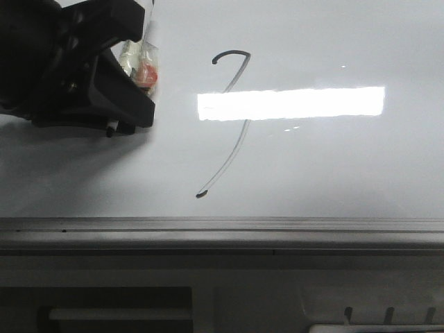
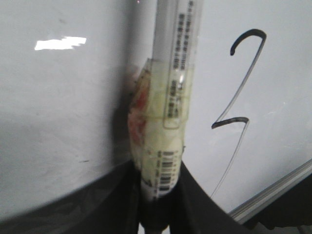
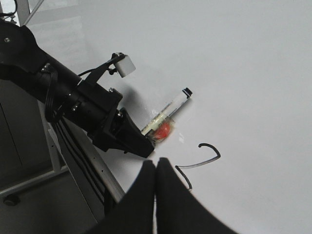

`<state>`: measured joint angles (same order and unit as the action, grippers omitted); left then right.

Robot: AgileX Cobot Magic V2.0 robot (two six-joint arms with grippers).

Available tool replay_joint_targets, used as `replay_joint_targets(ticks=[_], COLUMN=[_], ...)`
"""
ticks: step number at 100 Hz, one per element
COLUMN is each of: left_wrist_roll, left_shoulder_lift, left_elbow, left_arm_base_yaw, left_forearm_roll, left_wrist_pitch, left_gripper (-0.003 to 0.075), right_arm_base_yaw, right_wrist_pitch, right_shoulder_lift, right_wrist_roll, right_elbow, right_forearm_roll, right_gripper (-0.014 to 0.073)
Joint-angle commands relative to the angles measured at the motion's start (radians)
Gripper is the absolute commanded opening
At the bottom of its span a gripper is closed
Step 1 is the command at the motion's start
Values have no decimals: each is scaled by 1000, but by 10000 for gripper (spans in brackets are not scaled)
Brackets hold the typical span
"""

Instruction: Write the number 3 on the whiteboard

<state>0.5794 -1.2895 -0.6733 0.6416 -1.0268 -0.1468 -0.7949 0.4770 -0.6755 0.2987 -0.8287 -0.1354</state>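
The number 3 is a thin dark stroke on the whiteboard, with a hooked top and a long faint tail curving down-left. It also shows in the left wrist view and the right wrist view. My left gripper is at the board's left, shut on a white marker wrapped in tape. The marker also shows in the right wrist view, pointing away over the board. My right gripper is shut and empty.
A bright rectangular glare crosses the stroke. The board's grey metal frame runs along the near edge, with table parts below it. The frame edge also shows in the left wrist view.
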Motion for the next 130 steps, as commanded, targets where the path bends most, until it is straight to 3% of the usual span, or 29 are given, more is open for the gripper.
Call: replay_joint_targets(ticks=[1,29,55,65,85,102,130], left_wrist_roll=[-9,-9,-9,-9,-9,-9,-9], left_shoulder_lift=[-58,-88,-92,-92,-92,-62,123], left_elbow=[-2,-2,-2,-2,-2,-2,-7], left_arm_base_yaw=[-29,-29,-29,-29,-29,-29,-27], left_forearm_roll=[17,18,18,18,18,18,19], left_wrist_pitch=[289,293,320,340,349,349,325], left_gripper=[-20,12,289,338,356,507,499], right_arm_base_yaw=[8,8,8,8,8,8,8], right_wrist_pitch=[-92,-116,-116,-117,-120,-122,-141], right_shoulder_lift=[3,3,3,3,3,3,3], right_wrist_roll=[-4,-4,-4,-4,-4,-4,-4], right_elbow=[-13,-4,-4,-4,-4,-4,-4], right_forearm_roll=[-11,-14,-14,-14,-14,-14,-14], right_gripper=[-61,-61,-61,-61,-61,-61,-61])
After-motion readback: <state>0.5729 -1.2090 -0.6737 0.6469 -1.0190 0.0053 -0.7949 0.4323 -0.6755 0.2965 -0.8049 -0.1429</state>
